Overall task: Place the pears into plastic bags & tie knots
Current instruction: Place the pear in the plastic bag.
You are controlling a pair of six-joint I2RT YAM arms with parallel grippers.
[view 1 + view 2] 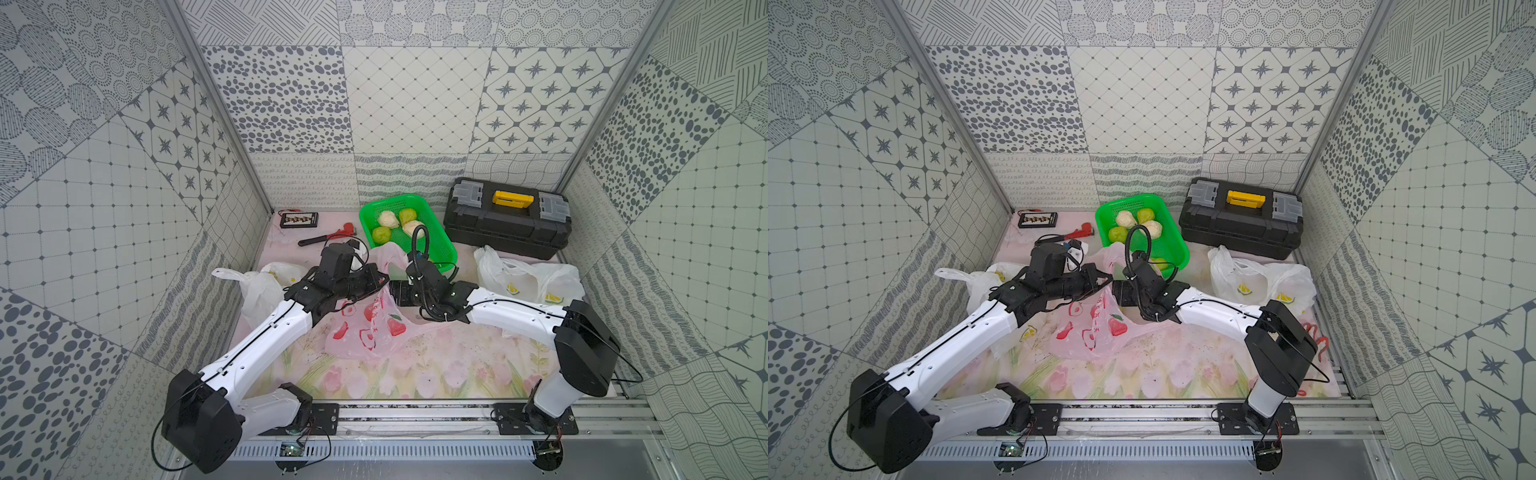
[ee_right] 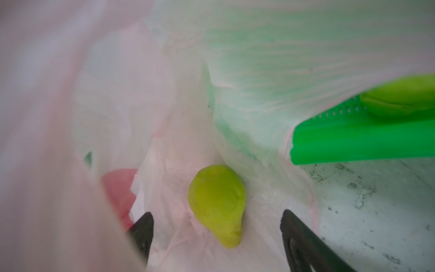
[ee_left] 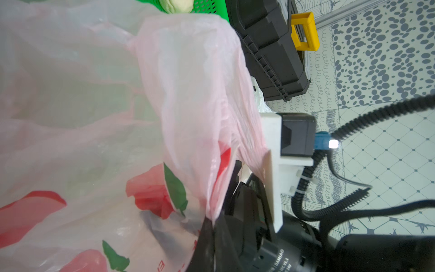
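The pink plastic bag (image 1: 365,328) with red prints lies mid-table between both arms. My left gripper (image 1: 384,282) is shut on its bunched rim, and in the left wrist view the pink film (image 3: 211,207) runs out from between the closed jaws (image 3: 213,226). My right gripper (image 1: 395,293) stands open at the bag's mouth. In the right wrist view its two black fingers (image 2: 146,223) flank a yellow-green pear (image 2: 216,202) that lies loose inside the bag, touching neither. Several more pears (image 1: 388,219) sit in the green basket (image 1: 449,245).
A white lemon-print bag (image 1: 528,278) lies at the right and another (image 1: 262,286) at the left under the left arm. A black toolbox (image 1: 507,220) stands at the back right. A black-handled tool (image 1: 328,237) with a red head and a small black tray (image 1: 298,219) lie back left.
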